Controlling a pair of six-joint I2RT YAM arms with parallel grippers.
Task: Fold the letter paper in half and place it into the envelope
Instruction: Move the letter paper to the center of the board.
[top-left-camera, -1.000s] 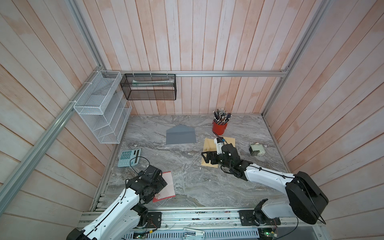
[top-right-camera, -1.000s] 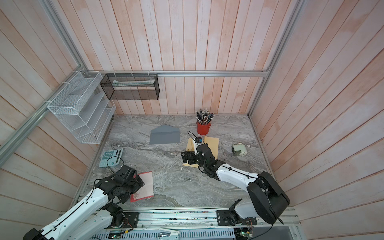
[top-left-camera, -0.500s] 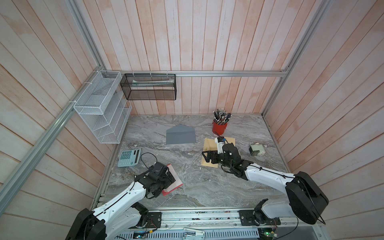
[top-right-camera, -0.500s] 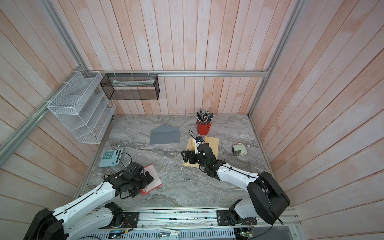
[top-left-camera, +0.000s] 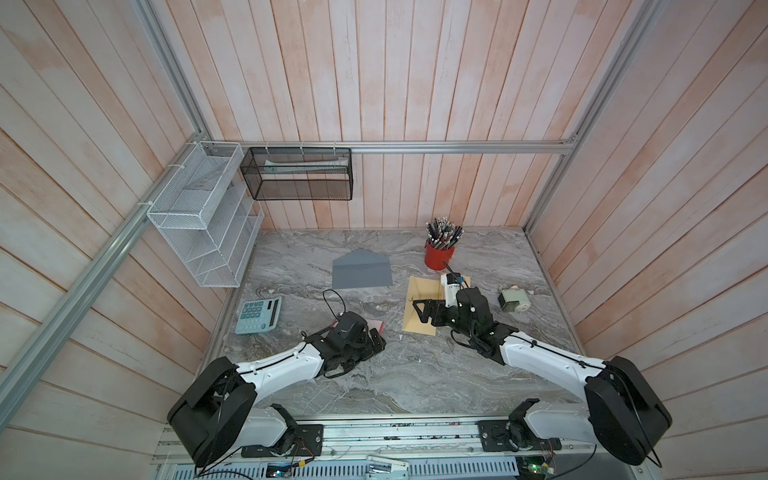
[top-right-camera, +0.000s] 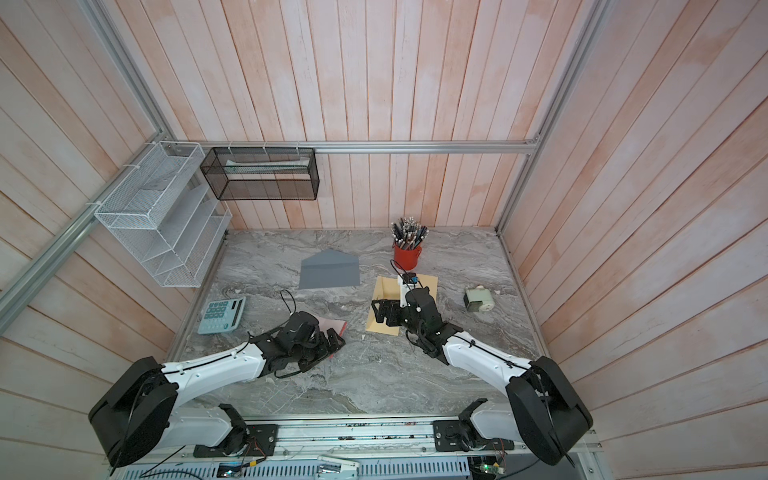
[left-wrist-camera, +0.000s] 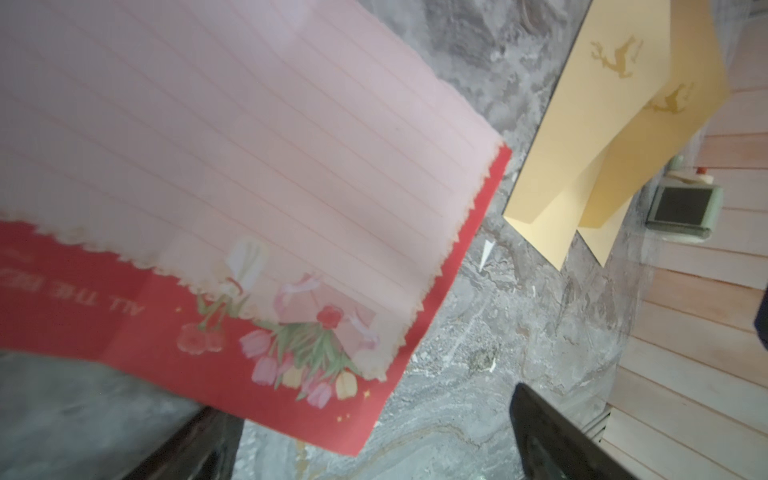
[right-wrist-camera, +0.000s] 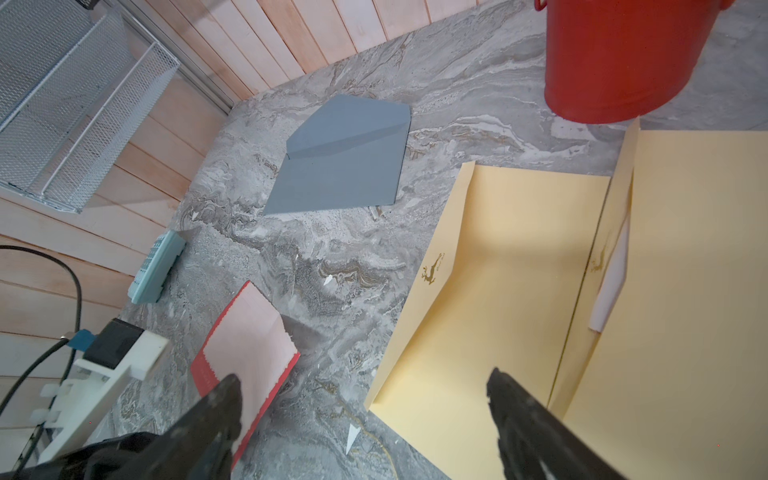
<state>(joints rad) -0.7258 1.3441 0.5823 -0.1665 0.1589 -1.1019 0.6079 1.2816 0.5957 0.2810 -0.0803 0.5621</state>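
The letter paper (left-wrist-camera: 257, 158), pink and lined with a red flowered border, shows only as a corner (top-left-camera: 376, 325) (top-right-camera: 333, 325) beyond my left gripper in both top views. My left gripper (left-wrist-camera: 374, 449) (top-left-camera: 377, 338) is open. The paper's near edge lies over one of its fingers (left-wrist-camera: 187, 449), and nothing is pinched. A yellow envelope (top-left-camera: 422, 291) (right-wrist-camera: 490, 270) lies right of centre. My right gripper (right-wrist-camera: 365, 415) (top-left-camera: 422, 313) hovers open over its left edge. A grey envelope (top-left-camera: 361, 270) (right-wrist-camera: 345, 166) with its flap open lies farther back.
A second yellow piece (right-wrist-camera: 685, 291) lies against the yellow envelope. A red pencil cup (top-left-camera: 439, 255) stands behind it, and a small green-white device (top-left-camera: 514, 300) sits to its right. A calculator (top-left-camera: 258, 316) lies at the left edge. A white wire rack (top-left-camera: 203, 232) and a black mesh basket (top-left-camera: 299, 174) hang on the walls.
My left arm has swung from the front left toward the table's middle, and the letter paper has moved along with it, toward the yellow envelope. The right arm has barely moved.
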